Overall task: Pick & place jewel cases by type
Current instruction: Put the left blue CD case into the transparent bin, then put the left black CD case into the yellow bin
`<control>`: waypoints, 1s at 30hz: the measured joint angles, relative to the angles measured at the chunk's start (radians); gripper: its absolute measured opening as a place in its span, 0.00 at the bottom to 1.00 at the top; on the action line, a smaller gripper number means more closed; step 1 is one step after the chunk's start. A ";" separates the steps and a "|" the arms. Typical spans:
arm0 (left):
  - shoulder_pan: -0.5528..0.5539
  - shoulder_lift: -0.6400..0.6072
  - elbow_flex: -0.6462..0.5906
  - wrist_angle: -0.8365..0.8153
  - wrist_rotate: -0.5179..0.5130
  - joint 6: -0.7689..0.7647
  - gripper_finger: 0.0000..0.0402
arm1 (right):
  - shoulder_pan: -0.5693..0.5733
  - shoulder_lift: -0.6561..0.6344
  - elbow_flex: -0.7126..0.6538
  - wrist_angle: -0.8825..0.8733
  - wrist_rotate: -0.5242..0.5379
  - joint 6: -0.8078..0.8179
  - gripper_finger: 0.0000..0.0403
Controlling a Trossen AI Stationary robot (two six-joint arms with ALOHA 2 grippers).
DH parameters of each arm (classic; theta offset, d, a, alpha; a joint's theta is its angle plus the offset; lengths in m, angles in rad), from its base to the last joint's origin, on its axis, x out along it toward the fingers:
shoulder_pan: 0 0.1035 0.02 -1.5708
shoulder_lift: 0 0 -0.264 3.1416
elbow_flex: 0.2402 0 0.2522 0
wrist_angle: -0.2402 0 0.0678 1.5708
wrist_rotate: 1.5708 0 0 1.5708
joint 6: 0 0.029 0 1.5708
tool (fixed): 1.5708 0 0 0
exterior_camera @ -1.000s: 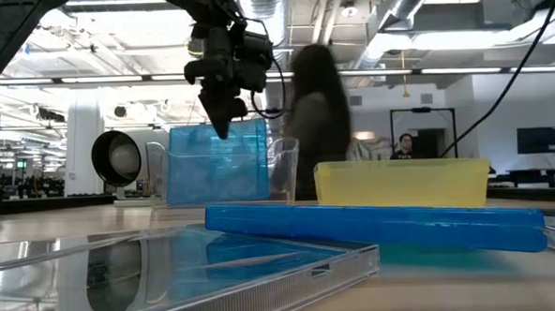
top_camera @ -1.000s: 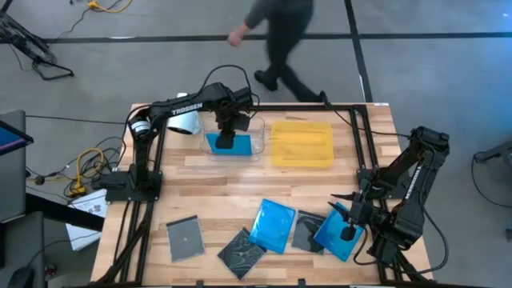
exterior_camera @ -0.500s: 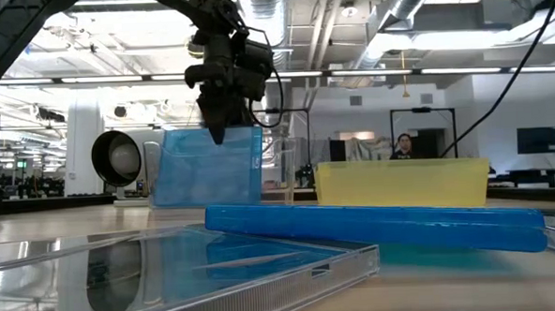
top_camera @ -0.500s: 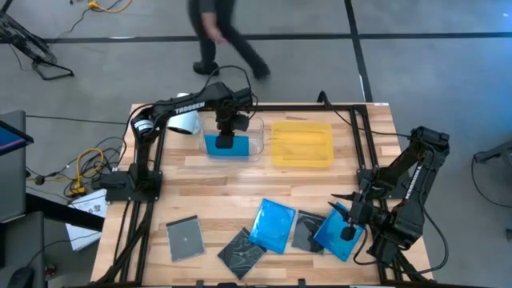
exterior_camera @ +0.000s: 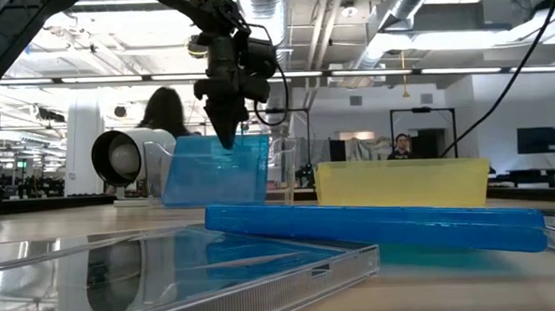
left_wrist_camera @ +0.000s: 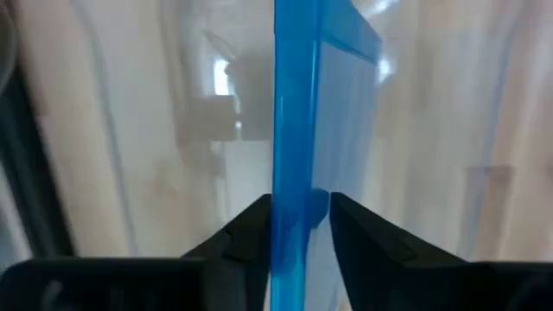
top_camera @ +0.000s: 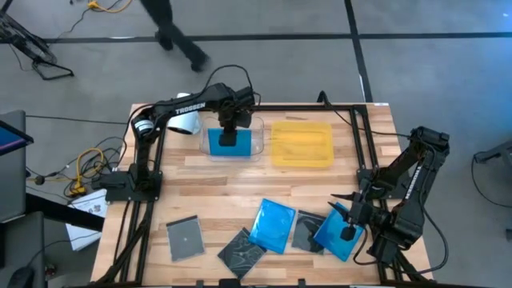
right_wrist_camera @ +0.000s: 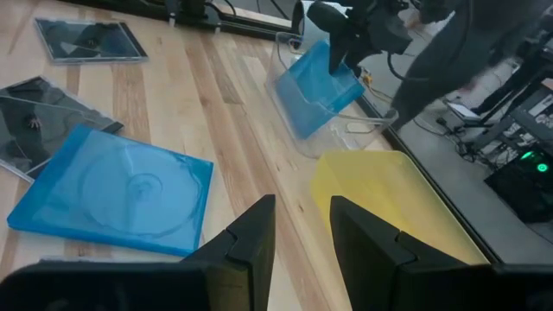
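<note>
I am letting go of a blue jewel case (left_wrist_camera: 294, 104) on edge with my left gripper (left_wrist_camera: 298, 216) (inside the clear tray (top_camera: 258, 142)); releasing crookedly risks it toppling.

White "TROSSEN" lettering is showing on the dark upper link of the left robot arm (top_camera: 192, 104) in the high view. Matching white lettering is running along the dark link of the right robot arm (top_camera: 410, 178) too, but it is sitting too small to read for sure. No other text, number or sign is reading legibly anywhere.
</note>
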 joint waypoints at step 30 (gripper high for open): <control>-0.011 0.000 0.000 0.016 -0.107 -0.063 0.40 | 0.000 0.000 0.000 0.000 0.000 0.000 0.26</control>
